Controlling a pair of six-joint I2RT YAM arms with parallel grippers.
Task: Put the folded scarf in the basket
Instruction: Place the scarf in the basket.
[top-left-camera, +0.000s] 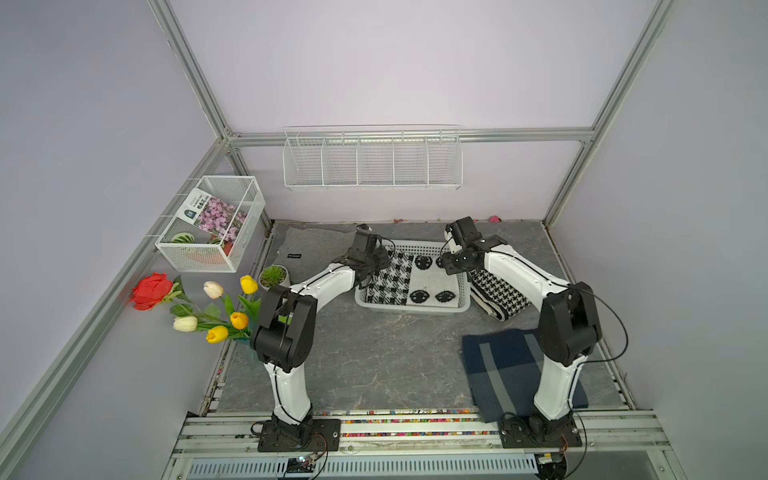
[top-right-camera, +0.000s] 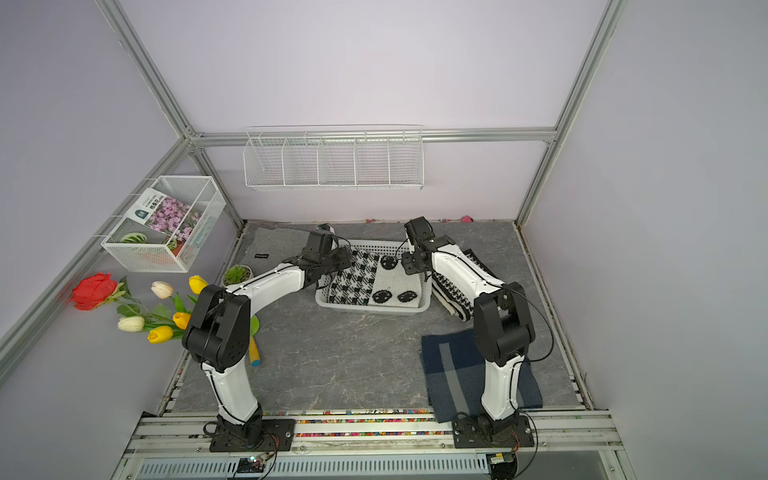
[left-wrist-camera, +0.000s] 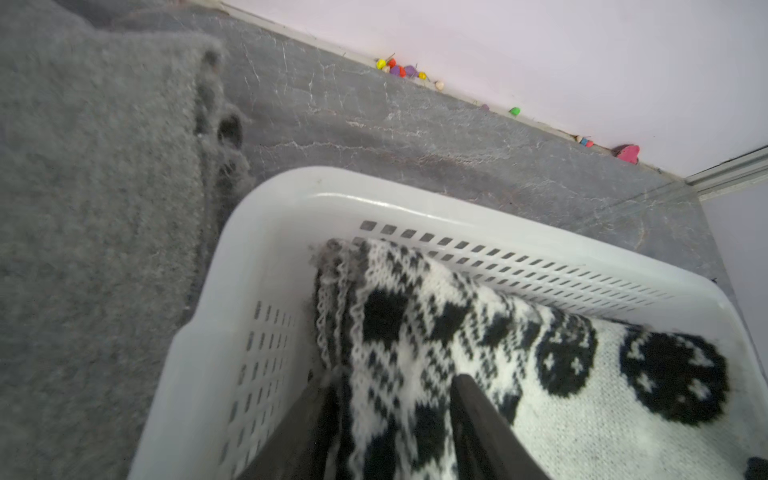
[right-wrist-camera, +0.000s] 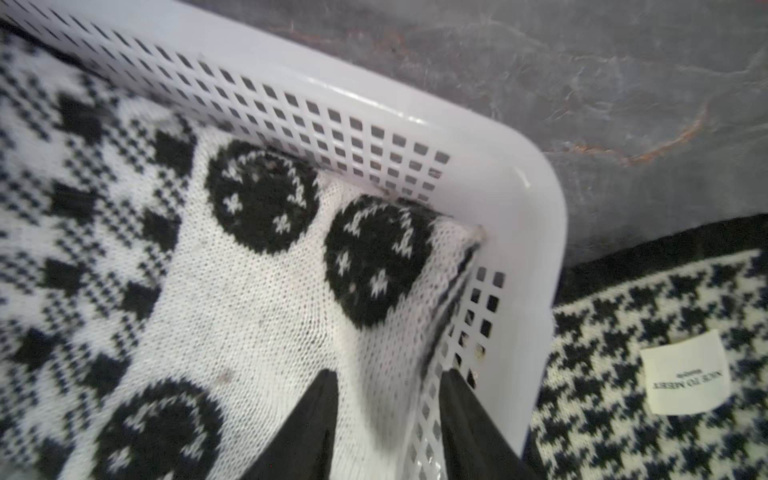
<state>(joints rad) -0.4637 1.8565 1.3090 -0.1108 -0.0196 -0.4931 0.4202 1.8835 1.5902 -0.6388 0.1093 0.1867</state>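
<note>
The folded scarf (top-left-camera: 411, 276) (top-right-camera: 374, 280), black-and-white knit with checks and dark round faces, lies flat inside the low white basket (top-left-camera: 411, 309) (top-right-camera: 370, 309) at the middle back of the table. My left gripper (top-left-camera: 374, 266) (left-wrist-camera: 390, 380) is at the basket's left end, open. One finger sits between the basket wall (left-wrist-camera: 291, 195) and the scarf's edge (left-wrist-camera: 457, 332); the other rests over the knit. At the basket's right end my right gripper (top-left-camera: 451, 266) (right-wrist-camera: 388, 372) is also open, straddling the scarf's right edge (right-wrist-camera: 249, 291) beside the perforated wall (right-wrist-camera: 519, 187).
A houndstooth scarf (top-left-camera: 500, 297) with a label lies against the basket's right side. A navy striped cloth (top-left-camera: 507, 365) lies at front right and a grey cloth (top-left-camera: 316, 245) at back left. A potted succulent (top-left-camera: 273, 276), flowers (top-left-camera: 199, 303), a wire-mesh box (top-left-camera: 212, 224) and a wall rack (top-left-camera: 372, 160) border the area.
</note>
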